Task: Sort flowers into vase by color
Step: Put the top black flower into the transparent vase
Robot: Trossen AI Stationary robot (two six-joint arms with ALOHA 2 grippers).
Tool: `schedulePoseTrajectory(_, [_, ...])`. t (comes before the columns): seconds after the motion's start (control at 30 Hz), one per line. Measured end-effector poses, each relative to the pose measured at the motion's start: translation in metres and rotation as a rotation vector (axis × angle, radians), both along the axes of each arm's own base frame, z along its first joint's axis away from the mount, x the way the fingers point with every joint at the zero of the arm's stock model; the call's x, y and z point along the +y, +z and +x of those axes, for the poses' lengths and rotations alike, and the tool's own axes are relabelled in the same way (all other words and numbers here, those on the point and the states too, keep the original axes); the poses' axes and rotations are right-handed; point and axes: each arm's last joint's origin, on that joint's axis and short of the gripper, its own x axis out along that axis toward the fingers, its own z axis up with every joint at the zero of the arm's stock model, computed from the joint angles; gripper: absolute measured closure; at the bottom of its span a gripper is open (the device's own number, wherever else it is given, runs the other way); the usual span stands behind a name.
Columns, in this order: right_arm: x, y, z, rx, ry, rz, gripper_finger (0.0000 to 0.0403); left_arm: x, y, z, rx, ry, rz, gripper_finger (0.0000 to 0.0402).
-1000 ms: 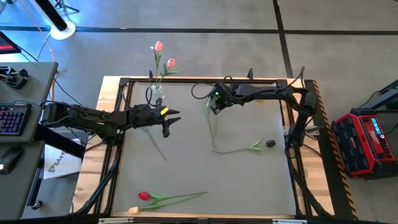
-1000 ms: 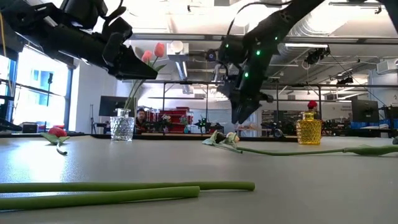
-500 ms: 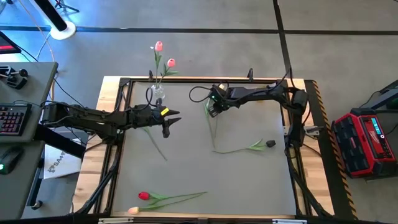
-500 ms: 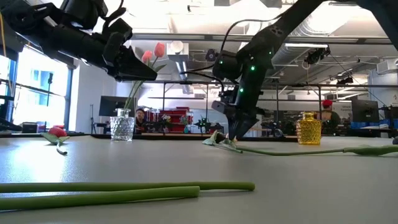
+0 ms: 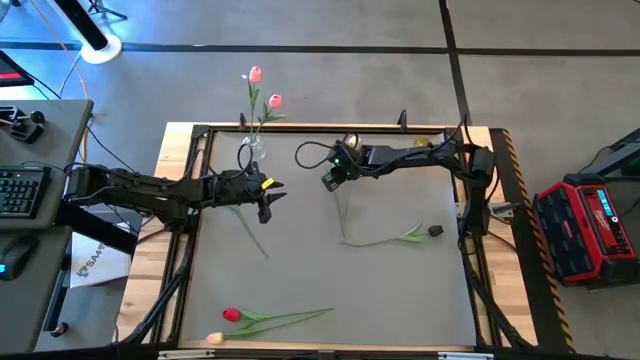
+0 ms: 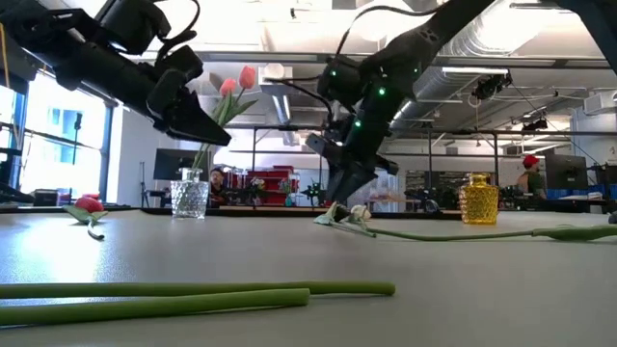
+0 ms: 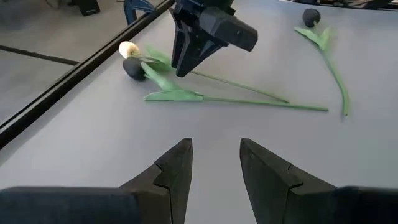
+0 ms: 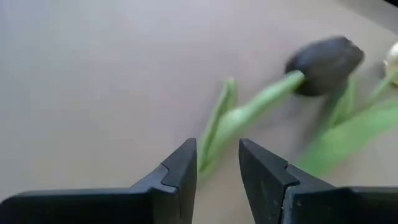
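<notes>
A clear glass vase point(image 5: 252, 149) at the table's point(image 5: 300, 270) far edge holds two pink tulips point(image 5: 255, 75). A yellow vase point(image 6: 478, 200) stands further right — its contents cannot be made out. The right gripper point(image 5: 328, 182) hangs low over a near-black tulip point(image 8: 324, 57) and a cream tulip point(image 7: 129, 48), fingers apart, holding nothing. The left gripper point(image 5: 268, 204) hovers mid-table, also parted and empty. A red tulip point(image 5: 232, 315) and another cream one lie at the near edge — one more near-black tulip point(image 5: 434, 231) lies right.
</notes>
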Motion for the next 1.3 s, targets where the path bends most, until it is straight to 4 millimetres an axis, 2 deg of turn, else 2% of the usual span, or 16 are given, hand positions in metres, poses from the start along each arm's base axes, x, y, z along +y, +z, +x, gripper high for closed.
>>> schedulePoseTrajectory(0.33, [-0.003, -0.018, 0.004, 0.020, -0.024, 0.007, 0.0295, 0.000, 0.001, -0.004, 0.012, 0.009, -0.007, 0.0280])
schedulePoseTrajectory(0.57, [-0.003, -0.037, 0.010, 0.018, 0.004, 0.072, 0.0295, 0.000, 0.002, -0.004, 0.010, 0.035, 0.005, 0.0280])
schedulePoseTrajectory(0.9, [0.001, -0.039, 0.013, -0.002, 0.071, 0.118, 0.0296, 0.000, 0.002, -0.004, 0.010, 0.035, 0.005, 0.0280])
schedulePoseTrajectory(1.03, [0.007, -0.040, 0.015, 0.009, 0.120, 0.112, 0.0319, 0.000, 0.002, -0.004, 0.009, 0.035, 0.005, 0.0280])
schedulePoseTrajectory(1.2, [0.012, -0.040, 0.016, 0.021, 0.167, 0.096, 0.0387, 0.000, 0.002, -0.004, 0.007, 0.036, 0.004, 0.0280])
schedulePoseTrajectory(1.3, [0.014, -0.039, 0.017, 0.024, 0.188, 0.076, 0.0392, 0.001, 0.002, -0.003, -0.003, 0.041, -0.005, 0.0280])
